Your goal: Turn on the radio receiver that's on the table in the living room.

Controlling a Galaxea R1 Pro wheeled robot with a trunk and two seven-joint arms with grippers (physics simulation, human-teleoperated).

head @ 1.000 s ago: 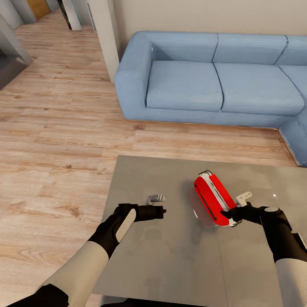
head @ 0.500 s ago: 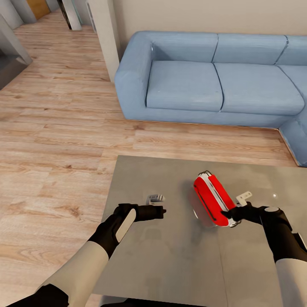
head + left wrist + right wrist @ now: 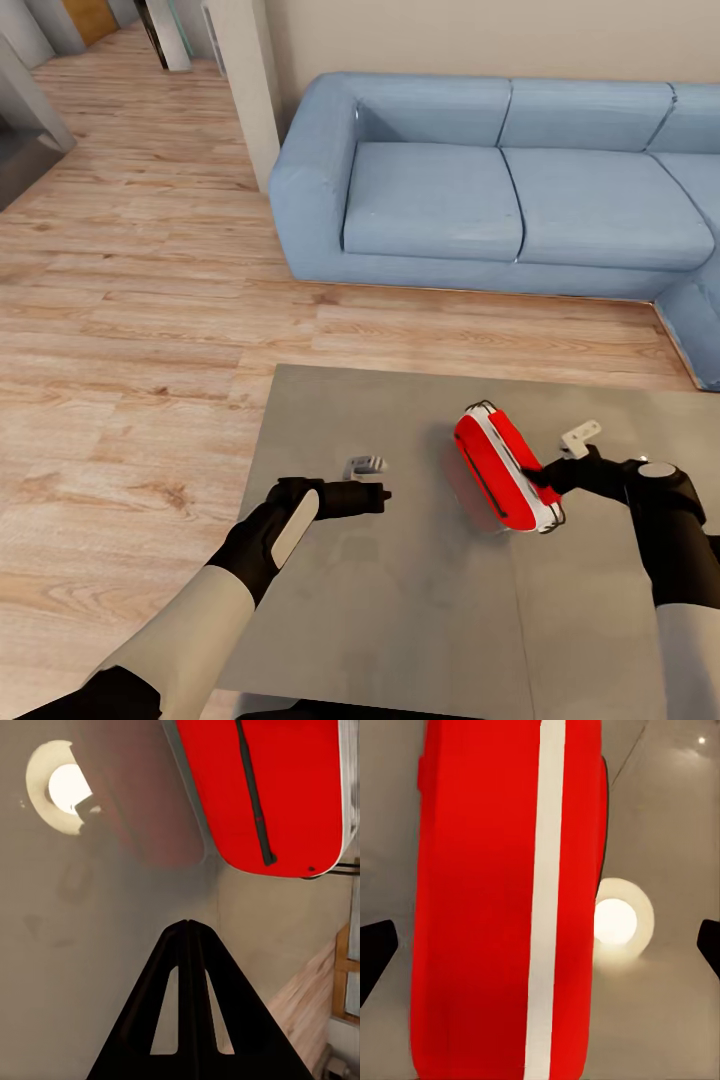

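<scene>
The red radio receiver (image 3: 497, 468) with its white trim band lies on the glossy grey table (image 3: 400, 620), right of the middle. My right gripper (image 3: 541, 477) is at the radio's near right end, open wide. In the right wrist view its dark fingertips (image 3: 375, 954) stand far apart, with the radio (image 3: 495, 907) close up between them. My left gripper (image 3: 381, 493) hovers over the table to the radio's left, shut and holding nothing. The left wrist view has its joined fingers (image 3: 187, 937) pointing at the radio's red face and thin black handle (image 3: 253, 791).
A blue L-shaped sofa (image 3: 500, 190) runs along the beige wall beyond the table, with light wood floor (image 3: 130, 330) between them. A pale pillar (image 3: 245, 80) stands left of the sofa. A bright lamp reflection (image 3: 615, 921) shines on the tabletop.
My right arm has shifted right and a little farther from me, its gripper sliding along the radio's end. The left arm and the radio have stayed where they were.
</scene>
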